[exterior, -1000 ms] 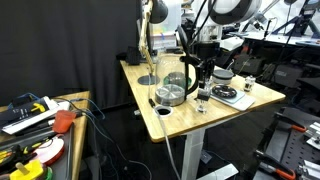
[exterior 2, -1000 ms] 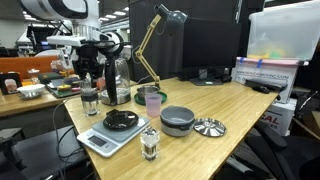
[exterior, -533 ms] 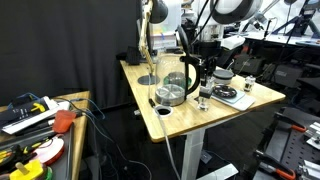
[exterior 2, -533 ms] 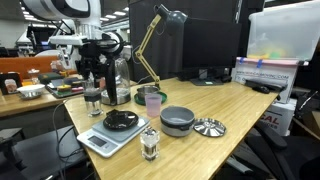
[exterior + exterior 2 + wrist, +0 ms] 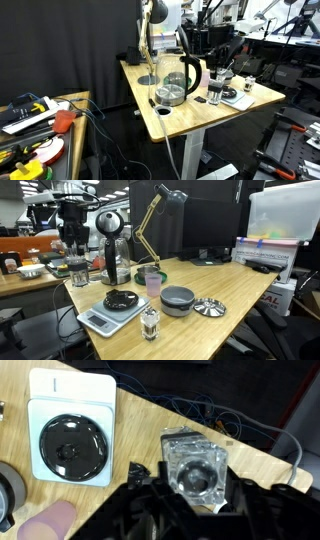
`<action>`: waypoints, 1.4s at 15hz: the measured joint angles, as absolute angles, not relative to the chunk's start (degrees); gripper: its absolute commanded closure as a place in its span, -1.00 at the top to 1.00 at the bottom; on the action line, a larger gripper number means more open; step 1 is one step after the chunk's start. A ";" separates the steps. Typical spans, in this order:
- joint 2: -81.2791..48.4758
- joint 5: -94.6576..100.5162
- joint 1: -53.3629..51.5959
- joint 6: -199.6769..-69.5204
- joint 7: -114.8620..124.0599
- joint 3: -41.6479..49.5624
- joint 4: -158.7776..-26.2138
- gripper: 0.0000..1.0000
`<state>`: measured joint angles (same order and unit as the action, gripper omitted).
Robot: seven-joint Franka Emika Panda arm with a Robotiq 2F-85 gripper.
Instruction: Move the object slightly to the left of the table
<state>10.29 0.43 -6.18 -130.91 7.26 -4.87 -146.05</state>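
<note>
The small clear glass cup (image 5: 195, 465) sits between my gripper's black fingers (image 5: 190, 490), which are shut on it. In both exterior views the gripper (image 5: 215, 82) (image 5: 78, 266) hangs straight down with the cup (image 5: 214, 97) (image 5: 79, 278) at its tip, just over the light wooden table (image 5: 190, 118) (image 5: 240, 295). It is near the end where the white scale (image 5: 70, 435) stands. In the wrist view the cup lies close to the table's edge, beside the scale.
The large glass pot (image 5: 172, 92) (image 5: 115, 265) stands near the gripper. A scale with a black tray (image 5: 112, 310), a small jar (image 5: 149, 326), a pink cup (image 5: 152, 280), a grey bowl (image 5: 177, 300), a lid (image 5: 208, 307) and a desk lamp (image 5: 160, 210) share the table. A cluttered workbench (image 5: 40, 120) stands apart.
My gripper has moved sideways with the cup, away from the glass pot and toward the scale end of the table. The other things have not moved.
</note>
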 measured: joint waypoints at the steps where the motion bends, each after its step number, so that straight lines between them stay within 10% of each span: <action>1: 11.68 -0.14 -6.61 -130.29 8.55 -5.53 -146.64 -0.48; 5: 13.52 -0.62 -7.07 -130.77 16.25 -7.20 -147.44 -0.48; 6: 13.36 -0.35 -7.04 -131.05 18.53 -7.36 -147.32 0.02; 11: 13.24 0.36 -6.97 -131.33 22.31 -7.99 -147.09 0.02; 12: 13.24 0.36 -6.89 -131.34 22.31 -7.99 -147.09 -0.48; 21: 11.48 -4.38 -6.57 -137.12 38.62 -8.90 -147.14 -0.48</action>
<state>11.48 -4.38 -6.57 -137.12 38.62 -8.90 -147.14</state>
